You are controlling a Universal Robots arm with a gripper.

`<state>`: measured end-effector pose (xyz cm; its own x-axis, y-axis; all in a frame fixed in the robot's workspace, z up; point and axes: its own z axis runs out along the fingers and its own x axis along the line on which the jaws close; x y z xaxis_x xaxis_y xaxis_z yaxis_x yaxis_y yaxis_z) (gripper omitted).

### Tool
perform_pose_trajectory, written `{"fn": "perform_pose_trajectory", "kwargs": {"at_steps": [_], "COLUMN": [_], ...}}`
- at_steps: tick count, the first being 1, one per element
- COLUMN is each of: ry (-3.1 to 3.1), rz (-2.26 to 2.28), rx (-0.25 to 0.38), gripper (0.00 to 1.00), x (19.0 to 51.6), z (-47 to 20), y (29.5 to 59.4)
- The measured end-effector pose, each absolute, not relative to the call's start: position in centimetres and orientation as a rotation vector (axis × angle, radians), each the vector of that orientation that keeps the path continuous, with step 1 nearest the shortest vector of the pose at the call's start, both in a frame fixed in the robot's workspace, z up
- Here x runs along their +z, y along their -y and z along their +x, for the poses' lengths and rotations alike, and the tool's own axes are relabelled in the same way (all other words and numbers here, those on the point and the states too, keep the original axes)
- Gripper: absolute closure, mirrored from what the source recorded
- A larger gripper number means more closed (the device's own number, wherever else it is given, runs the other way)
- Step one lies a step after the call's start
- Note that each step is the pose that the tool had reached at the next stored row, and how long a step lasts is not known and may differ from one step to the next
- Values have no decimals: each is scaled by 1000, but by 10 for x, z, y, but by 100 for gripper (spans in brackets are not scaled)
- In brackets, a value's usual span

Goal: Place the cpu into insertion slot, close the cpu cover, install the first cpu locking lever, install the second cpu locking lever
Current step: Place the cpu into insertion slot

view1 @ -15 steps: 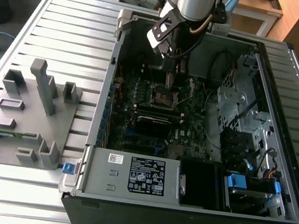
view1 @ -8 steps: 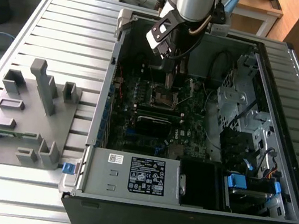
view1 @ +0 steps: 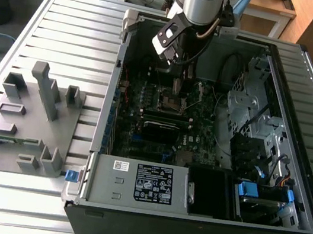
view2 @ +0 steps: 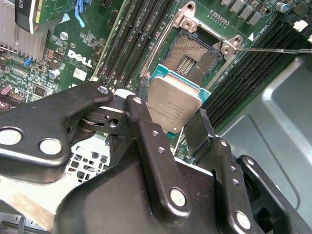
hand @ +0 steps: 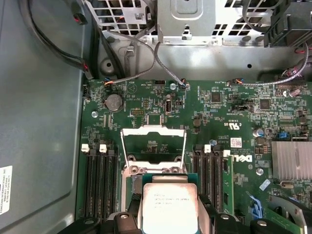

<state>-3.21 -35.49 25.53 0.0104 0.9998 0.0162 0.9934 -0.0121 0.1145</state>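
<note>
One cpu (view2: 174,109) — clamped in pincer (view2: 169,117) | metal top facing both wrist cameras | near insertion slot (view2: 197,56) | cpu cover (hand: 152,130) raised

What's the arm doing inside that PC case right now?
The arm has its jaws shut on the cpu, holding it above the motherboard close to the insertion slot. The slot is empty with its pins bare, and the cpu cover is swung open. The cpu is not yet seated.
</note>
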Motion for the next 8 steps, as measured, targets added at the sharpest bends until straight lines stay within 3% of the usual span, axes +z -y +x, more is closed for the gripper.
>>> {"fn": "perform_pose_trajectory", "kwargs": {"at_steps": [8], "ry": [-2157], "rz": [2182], "rx": [142], "gripper": [46], "x": [252], "z": [-32], "y": [350]}}
